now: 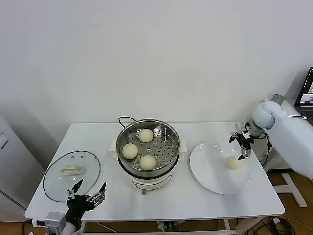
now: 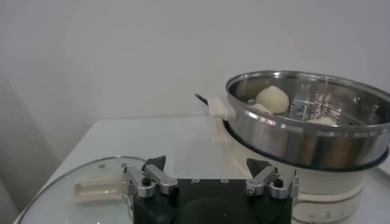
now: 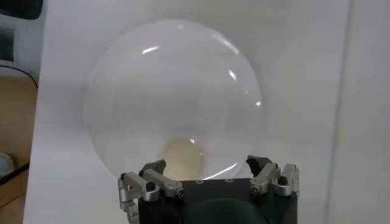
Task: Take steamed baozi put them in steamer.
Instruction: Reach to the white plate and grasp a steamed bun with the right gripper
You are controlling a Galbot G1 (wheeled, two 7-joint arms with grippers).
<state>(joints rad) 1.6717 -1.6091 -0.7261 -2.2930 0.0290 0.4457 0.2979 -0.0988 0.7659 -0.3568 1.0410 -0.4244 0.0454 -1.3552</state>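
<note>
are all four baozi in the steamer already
No, the steamer holds three baozi, while a fourth bun sits on the white plate beneath the open right gripper.

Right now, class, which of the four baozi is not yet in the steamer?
The baozi on the white plate, below the open right gripper; the other three sit inside the steamer.

top of steamer [image 1: 148, 147]: open | lid [image 1: 71, 175]: aside, left | plate [image 1: 215, 171]: right gripper above

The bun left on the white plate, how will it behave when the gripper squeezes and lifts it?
The bun looks smooth and domed, so it is probably soft and may dent under a firm pinch. Being round on a glossy white plate, it could slide or roll if nudged. The open right gripper hovers above it.
</note>
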